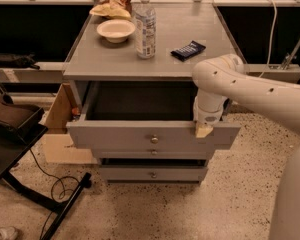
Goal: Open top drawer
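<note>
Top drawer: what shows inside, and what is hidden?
Inside the top drawer only dark walls and floor show; its front hides the floor's near edge. The gripper is at the front's right end.

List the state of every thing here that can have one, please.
top drawer: pulled out, open.
gripper: at the top drawer's front rim, right of the knob.
water bottle: upright, capped.
bowl: upright on the cabinet top.
blue packet: lying flat.

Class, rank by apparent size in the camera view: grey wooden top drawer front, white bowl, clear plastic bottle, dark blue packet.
Grey wooden top drawer front, largest; the gripper sits at its upper edge, right side.
Clear plastic bottle, second; white bowl, third.
Dark blue packet, smallest.
</note>
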`<state>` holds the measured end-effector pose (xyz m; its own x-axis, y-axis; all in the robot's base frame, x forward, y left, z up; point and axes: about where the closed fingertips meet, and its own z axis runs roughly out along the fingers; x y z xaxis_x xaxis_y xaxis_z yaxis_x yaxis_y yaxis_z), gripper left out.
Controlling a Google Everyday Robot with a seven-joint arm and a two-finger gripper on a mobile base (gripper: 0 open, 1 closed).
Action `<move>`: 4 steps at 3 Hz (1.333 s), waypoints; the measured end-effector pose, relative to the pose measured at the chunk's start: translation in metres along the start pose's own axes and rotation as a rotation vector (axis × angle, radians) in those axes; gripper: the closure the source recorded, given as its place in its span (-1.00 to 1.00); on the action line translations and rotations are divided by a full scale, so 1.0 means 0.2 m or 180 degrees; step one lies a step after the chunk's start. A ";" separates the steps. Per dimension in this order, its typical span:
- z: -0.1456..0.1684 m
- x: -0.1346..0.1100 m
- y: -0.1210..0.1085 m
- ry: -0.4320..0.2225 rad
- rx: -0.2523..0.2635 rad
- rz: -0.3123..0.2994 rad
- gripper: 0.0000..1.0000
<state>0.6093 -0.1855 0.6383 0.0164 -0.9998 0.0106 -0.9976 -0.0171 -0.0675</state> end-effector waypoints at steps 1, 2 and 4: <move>0.00 0.00 0.00 0.0000 0.0000 0.0000 1.00; -0.01 0.00 0.06 -0.0074 -0.0081 -0.0085 1.00; -0.01 0.00 0.06 -0.0074 -0.0081 -0.0085 0.68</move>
<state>0.5981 -0.1850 0.6390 0.0445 -0.9989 -0.0111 -0.9981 -0.0440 -0.0421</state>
